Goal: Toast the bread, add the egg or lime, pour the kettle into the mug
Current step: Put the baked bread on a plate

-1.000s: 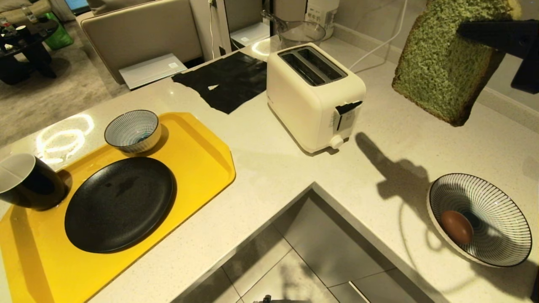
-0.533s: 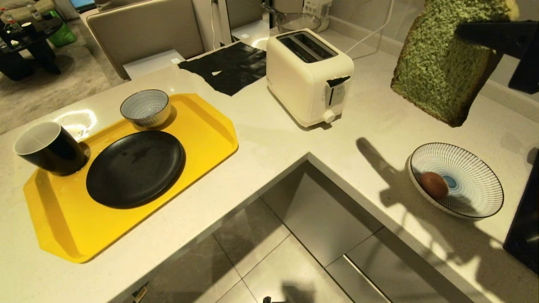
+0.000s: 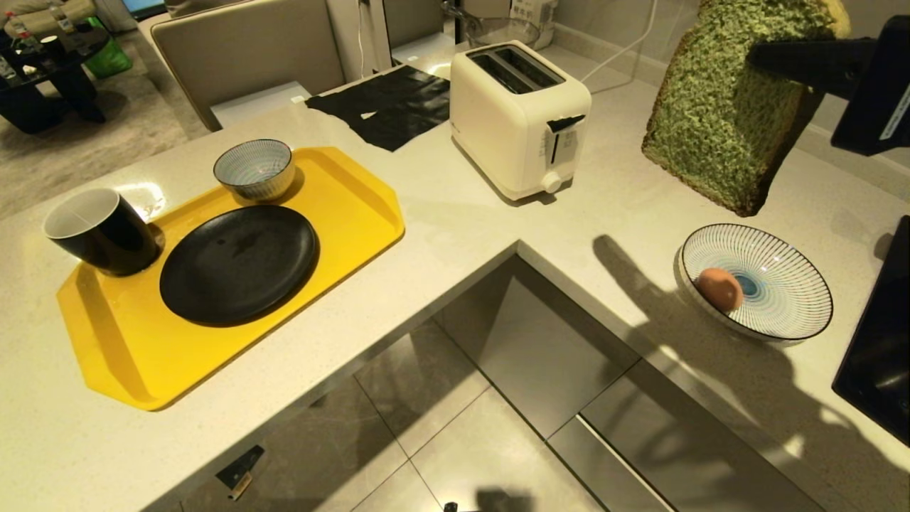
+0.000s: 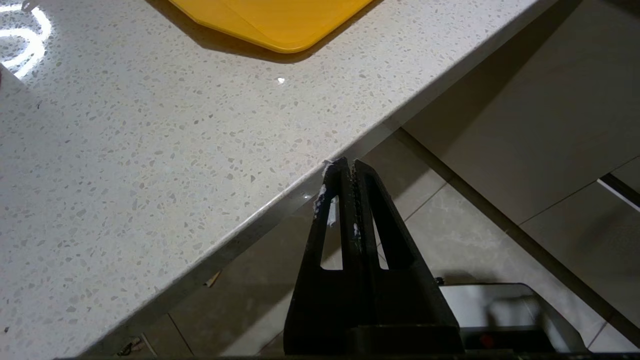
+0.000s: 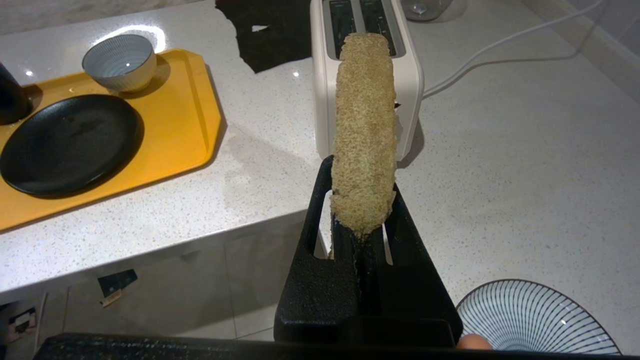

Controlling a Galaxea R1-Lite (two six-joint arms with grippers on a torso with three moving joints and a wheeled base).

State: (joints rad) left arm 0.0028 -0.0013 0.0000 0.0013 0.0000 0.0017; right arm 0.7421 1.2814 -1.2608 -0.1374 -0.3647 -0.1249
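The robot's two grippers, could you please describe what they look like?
Both are matte black plastic. The left gripper has two tapering fingers with slot-shaped cut-outs, serrated inner faces and white scuffs near the tips. The right gripper has the same slotted, rough-textured fingers; a white label sits on its black housing in the head view.

Speckled polished stone counter (image 3: pixel 441 235), glossy plastic tray (image 3: pixel 355 213), matt plate (image 3: pixel 238 263).

L-shaped speckled pale stone counter (image 3: pixel 455 235) w/ grey cabinet fronts (image 3: pixel 540 370) below. Glossy grey tile floor (image 3: pixel 441 455). Beige chair back (image 3: pixel 249 50) behind counter. Dark low table (image 3: pixel 50 64) on carpet, far left. Warm overhead light, hard shadows.
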